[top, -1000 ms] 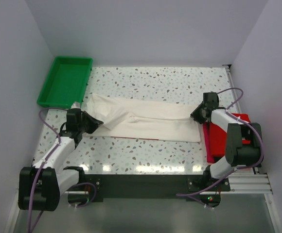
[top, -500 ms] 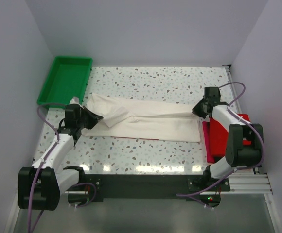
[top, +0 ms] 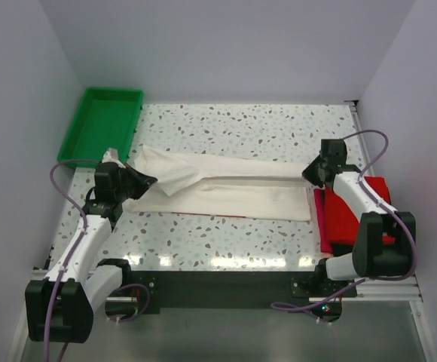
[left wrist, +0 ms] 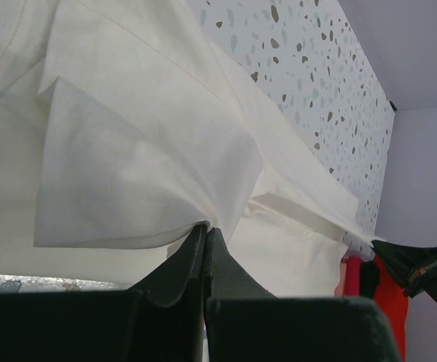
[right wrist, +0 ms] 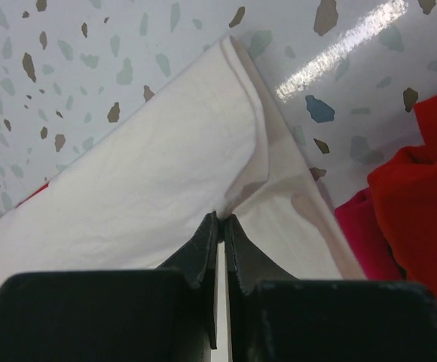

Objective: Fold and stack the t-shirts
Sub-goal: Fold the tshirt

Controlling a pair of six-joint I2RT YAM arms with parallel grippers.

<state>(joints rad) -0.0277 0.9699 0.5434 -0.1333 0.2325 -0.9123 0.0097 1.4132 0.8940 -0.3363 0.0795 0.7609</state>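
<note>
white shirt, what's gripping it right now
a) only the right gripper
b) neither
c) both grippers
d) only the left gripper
c: in the wrist views the left gripper and the right gripper are each pinched shut on a fold of the white shirt, one at each end.
</note>
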